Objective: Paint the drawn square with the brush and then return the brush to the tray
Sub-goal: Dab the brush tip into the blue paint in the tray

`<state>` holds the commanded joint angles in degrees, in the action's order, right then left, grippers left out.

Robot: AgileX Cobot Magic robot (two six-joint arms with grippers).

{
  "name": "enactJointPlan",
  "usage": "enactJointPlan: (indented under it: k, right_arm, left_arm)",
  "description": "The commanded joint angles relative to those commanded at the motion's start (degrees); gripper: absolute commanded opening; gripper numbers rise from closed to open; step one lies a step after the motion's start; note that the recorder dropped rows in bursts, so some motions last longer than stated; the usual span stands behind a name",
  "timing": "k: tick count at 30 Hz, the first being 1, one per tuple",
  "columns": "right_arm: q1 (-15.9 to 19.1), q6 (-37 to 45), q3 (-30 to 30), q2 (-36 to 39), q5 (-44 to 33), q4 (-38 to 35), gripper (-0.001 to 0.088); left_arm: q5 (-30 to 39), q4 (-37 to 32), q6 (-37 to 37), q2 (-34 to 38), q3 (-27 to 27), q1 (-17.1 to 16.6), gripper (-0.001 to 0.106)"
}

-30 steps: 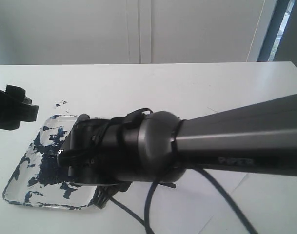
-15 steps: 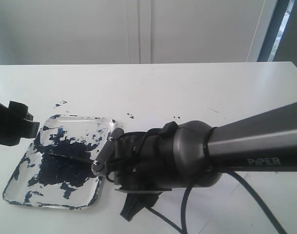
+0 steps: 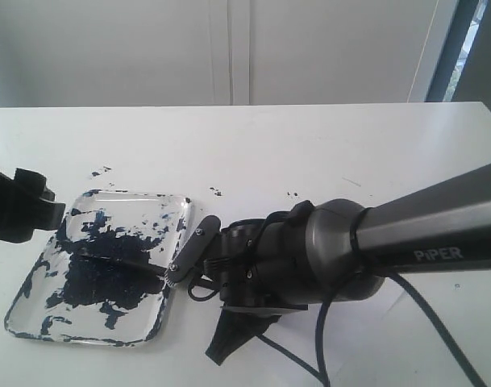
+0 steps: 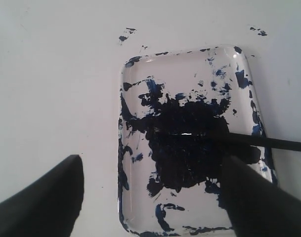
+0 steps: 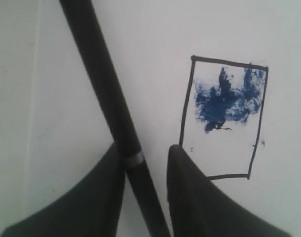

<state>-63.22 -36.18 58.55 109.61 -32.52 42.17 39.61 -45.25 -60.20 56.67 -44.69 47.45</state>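
Observation:
The tray (image 3: 144, 321), clear and blotched with blue-black paint, lies at the left of the table. The brush (image 3: 126, 261) rests in it, tip in the blotch (image 4: 190, 134), with its black handle (image 4: 281, 144) crossing the tray's rim. My right gripper (image 3: 183, 264) is just beside that rim. In the right wrist view the handle (image 5: 103, 84) runs between the jaws of the right gripper (image 5: 146, 148), touching one finger and leaving a gap to the other. The drawn square (image 5: 222, 118) holds a blue daub; my right arm hides it in the exterior view. My left gripper (image 4: 150, 197) hovers open over the tray, holding nothing.
Dark paint specks (image 3: 217, 192) dot the white table beyond the tray. The right arm's bulky body and its black cable (image 3: 318, 359) fill the front middle. A white wall stands behind the table's far edge.
My right arm has drawn back to the right off the tray, uncovering it. The brush stays lying in the paint. The left gripper has barely moved.

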Motion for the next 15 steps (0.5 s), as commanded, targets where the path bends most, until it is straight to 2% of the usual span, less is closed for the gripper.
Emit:
enactJointPlan:
  k: [3, 8, 15]
  right_arm:
    - [0.00, 0.00, 0.00, 0.14, 1.37, 0.26, 0.0189]
    - [0.00, 0.00, 0.00, 0.14, 1.97, 0.91, 0.0017]
    - [-1.00, 0.79, 0.00, -1.39, -1.08, 1.23, 0.0000]
  left_arm:
    - [0.00, -0.03, 0.23, 0.00, 0.00, 0.00, 0.078]
    - [0.00, 0.08, 0.23, 0.00, 0.00, 0.00, 0.078]
    - [0.00, 0.23, 0.23, 0.00, 0.00, 0.00, 0.078]
